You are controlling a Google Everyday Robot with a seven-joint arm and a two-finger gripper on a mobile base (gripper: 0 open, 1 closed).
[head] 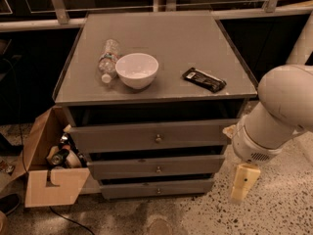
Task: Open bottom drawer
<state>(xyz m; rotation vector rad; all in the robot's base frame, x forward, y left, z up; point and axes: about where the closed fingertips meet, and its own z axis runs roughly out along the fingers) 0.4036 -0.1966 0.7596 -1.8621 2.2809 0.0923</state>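
The bottom drawer [129, 188] is seen lowest in the cabinet [166, 33], under two larger fronts, with its knob [158, 190] at centre. The hand [244, 181] is held low on the right, just beside the drawer's right end. Its fingers are apart, not together.

tool [244, 181] blurred beside bottom drawer [157, 188], arm [281, 111] cropped

Slim grey bottom drawer [157, 189], brass-knobbed, lowest; gripper [244, 182] near its right end.
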